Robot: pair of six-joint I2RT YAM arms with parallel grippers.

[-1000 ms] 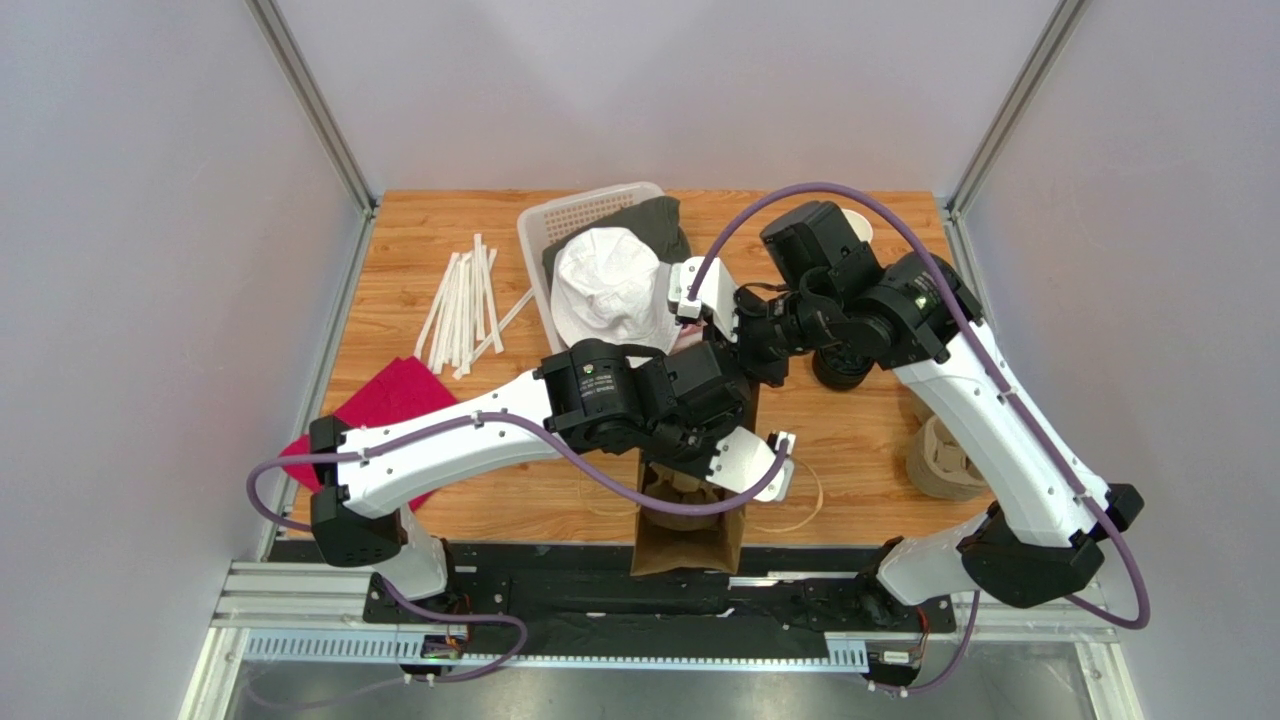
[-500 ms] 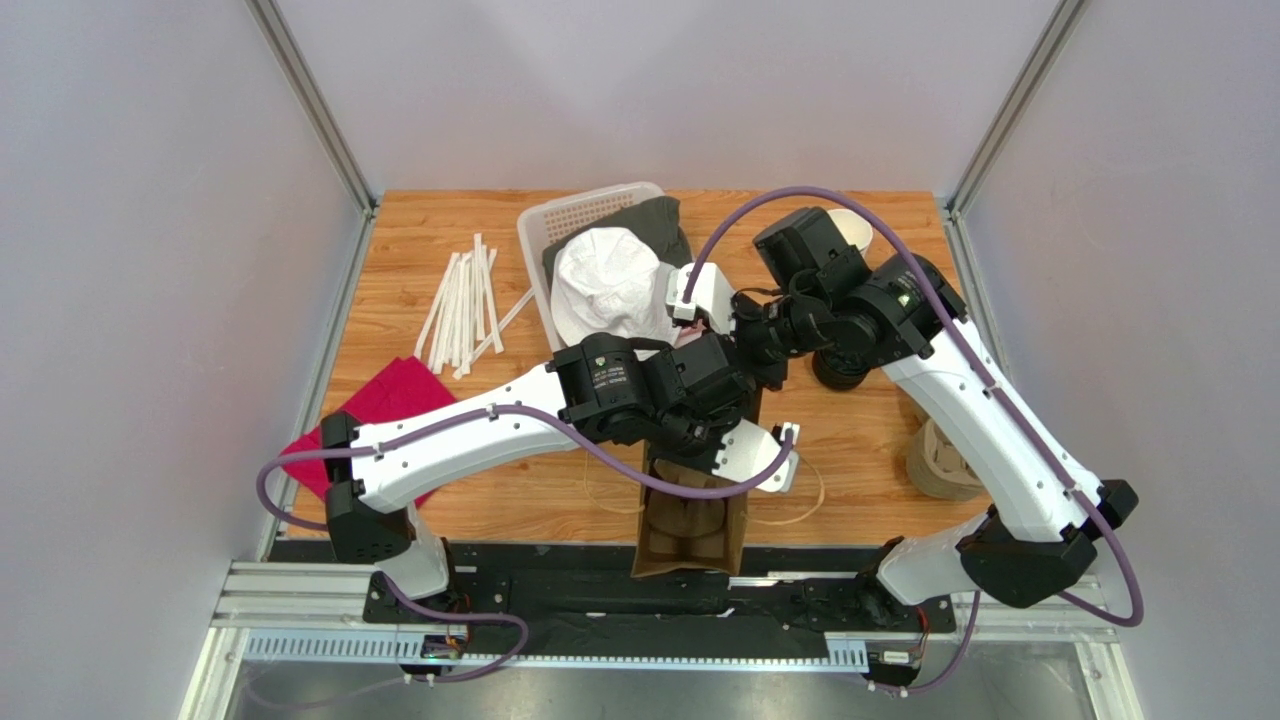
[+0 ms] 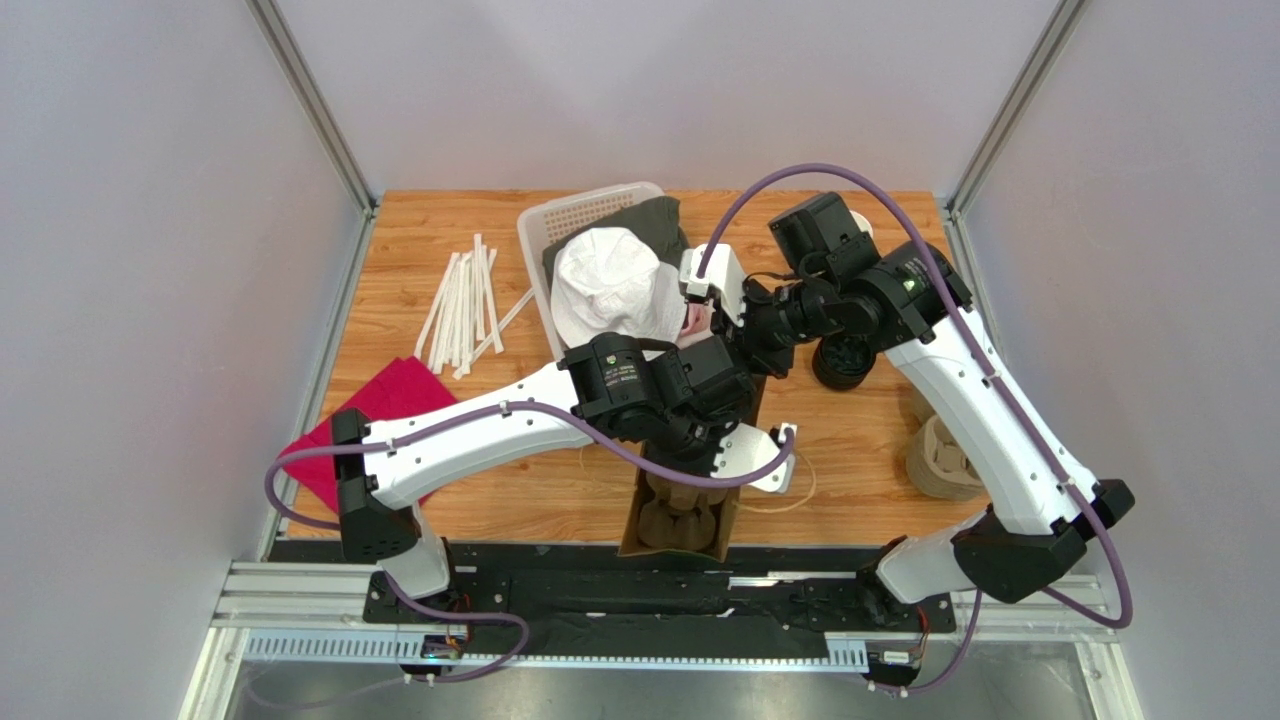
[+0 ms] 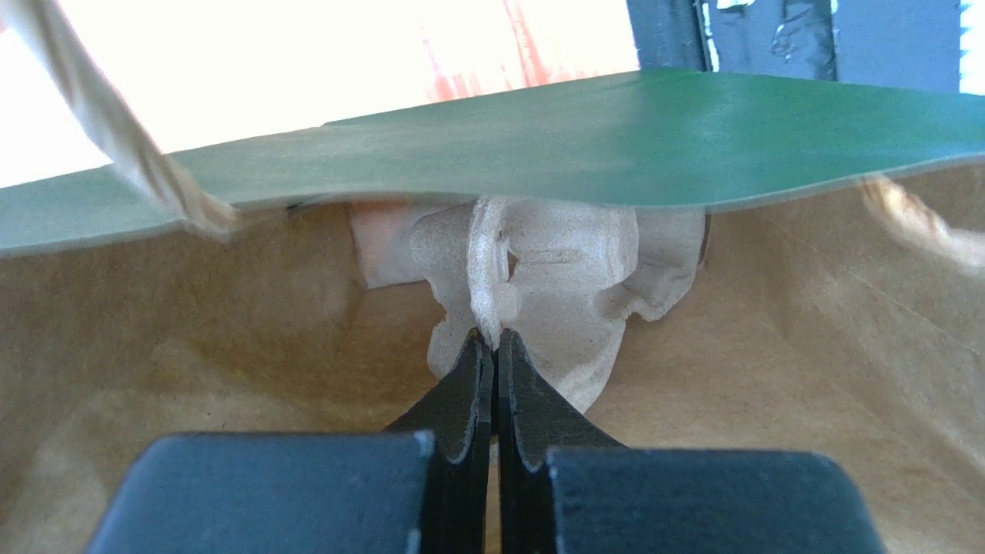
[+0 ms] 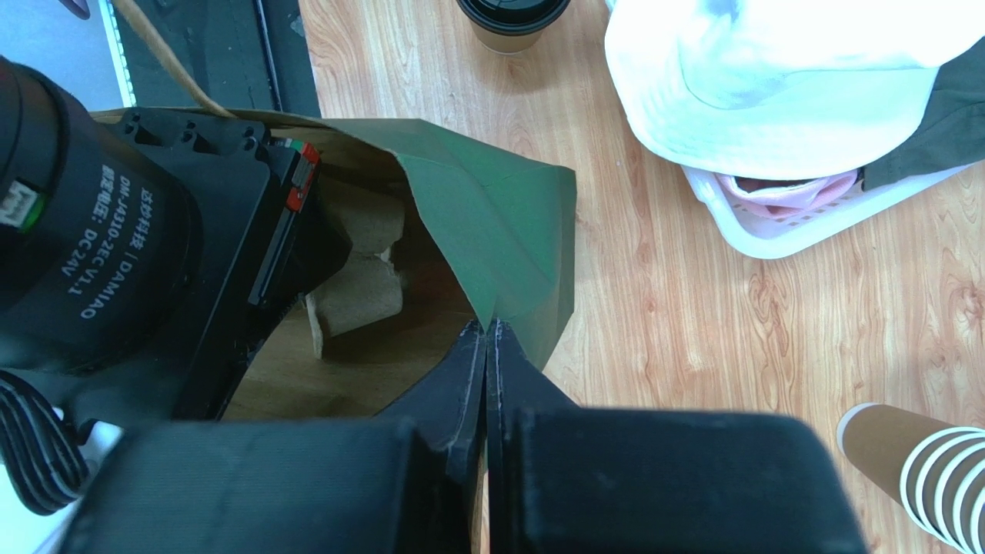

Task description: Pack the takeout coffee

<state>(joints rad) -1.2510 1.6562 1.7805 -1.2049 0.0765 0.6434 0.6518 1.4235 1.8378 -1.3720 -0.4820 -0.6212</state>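
Wood desk (image 3: 398, 248), grey walls round it. Paper bag (image 5: 509, 231), green outside and kraft inside, stands at near edge w/ both arms at it.

L. claw (image 4: 495, 346) is down inside the bag, fingers pinched together on a thin upright ridge of the pulp cup carrier (image 4: 555, 277). Carrier sits straight ahead of the claw, w/ bag walls on both sides and the green rim overhead.

R. claw (image 5: 487, 332) is clamped on the bag's green rim, at the crease of the flap. The bag mouth opens to its left, w/ the l. arm's black body filling it.

Takeout coffee (image 5: 512, 12) stands upright on the desk straight ahead of r. claw, past the bag and apart from it, lid on, not packed.

White hat (image 5: 763, 81) in basket (image 5: 798, 219) lies ahead-right of r. claw. Stack of brown cups (image 5: 913, 462) is close on its right.
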